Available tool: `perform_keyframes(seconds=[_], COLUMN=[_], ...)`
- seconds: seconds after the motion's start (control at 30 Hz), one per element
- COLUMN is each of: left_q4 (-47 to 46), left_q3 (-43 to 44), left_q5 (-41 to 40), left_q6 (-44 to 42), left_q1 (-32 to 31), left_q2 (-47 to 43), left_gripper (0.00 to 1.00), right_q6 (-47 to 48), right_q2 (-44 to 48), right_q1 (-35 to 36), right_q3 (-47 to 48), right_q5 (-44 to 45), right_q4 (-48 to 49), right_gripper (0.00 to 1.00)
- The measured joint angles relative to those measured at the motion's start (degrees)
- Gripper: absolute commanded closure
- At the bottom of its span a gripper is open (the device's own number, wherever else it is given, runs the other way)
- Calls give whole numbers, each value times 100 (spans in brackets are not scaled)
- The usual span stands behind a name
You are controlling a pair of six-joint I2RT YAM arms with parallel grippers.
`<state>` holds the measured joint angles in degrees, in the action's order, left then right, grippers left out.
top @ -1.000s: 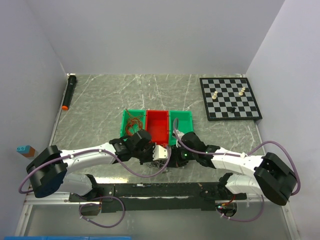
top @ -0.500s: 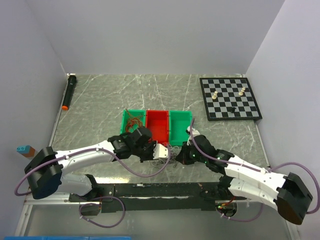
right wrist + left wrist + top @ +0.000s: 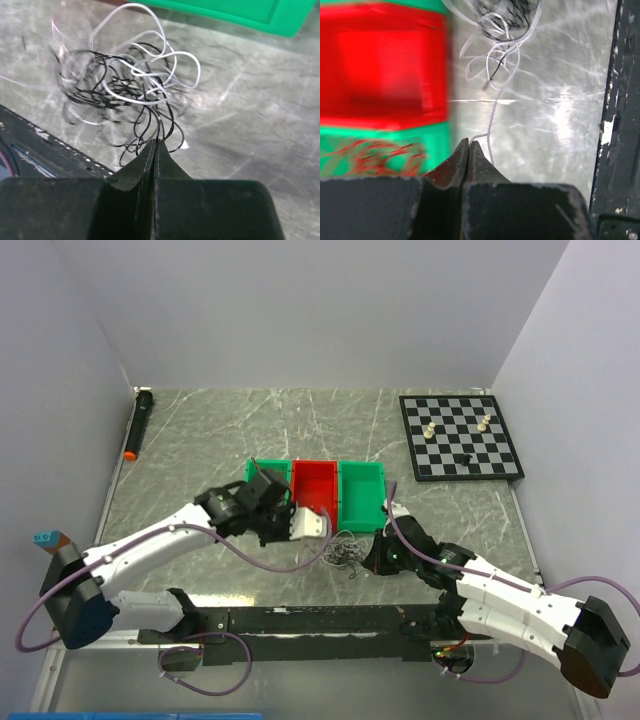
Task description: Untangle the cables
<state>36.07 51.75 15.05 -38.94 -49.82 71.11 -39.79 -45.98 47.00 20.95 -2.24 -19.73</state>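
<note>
Left jaws: the left gripper (image 3: pixel 469 145) is pressed shut, tips meeting, with a single white strand (image 3: pixel 492 117) pinched between them.
Right jaws: the right gripper (image 3: pixel 155 146) is likewise closed to a slit. A few black strands (image 3: pixel 159 120) run straight into the tips and appear to be clamped.
Location of work: the tangle (image 3: pixel 120 85), white and black wires looped together, lies on the marble table (image 3: pixel 200 430) between the two grippers. It sits just in front of the red bin (image 3: pixel 315 492) and the right green bin (image 3: pixel 362 498).
Already sorted: red-brown wires (image 3: pixel 375 155) lie in the left green bin (image 3: pixel 252 472), blurred in the wrist view.
Step in hand (judgement): the two colours are being drawn apart, white to the left and black to the right.
Orientation: the white strand leaves the left jaws and runs almost straight to the tangle, with one kink near the tips, so it looks nearly but not fully taut. From above, that line slants from the left gripper toward the near right. The tangle itself is a roundish clump with no clear long axis.
Risk 1: the thin strand could slip from the tips if the pull is sharp.
Risk 2: loops could cinch into a knot if both arms pull while the strands are crossed.
Risk 3: the whole clump could drag after one gripper, or black wire could ride along with the white.
Risk 4: loops could catch on the black rail (image 3: pixel 30 145) at the near table edge.
</note>
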Motion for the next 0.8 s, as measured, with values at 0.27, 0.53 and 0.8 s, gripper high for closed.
perform_keyframes(seconds=[0.27,0.53,0.8], left_q4=[1469,1694,-601], left_q3=[2575,5066,5368], left_q5=[-15,-605,-2321], left_q6=[-74,511,975], left_q1=[149,149,149], left_q2=[-334,-439,-868], left_gripper=[99,99,99], right_q6=[-179,-400,-710], right_q2=[-439,-728,-796], right_q1=[0,0,0], right_q3=[0,44,155], right_q5=[227,466,861], right_q4=[-203,-289,-616], right_gripper=[100,100,100])
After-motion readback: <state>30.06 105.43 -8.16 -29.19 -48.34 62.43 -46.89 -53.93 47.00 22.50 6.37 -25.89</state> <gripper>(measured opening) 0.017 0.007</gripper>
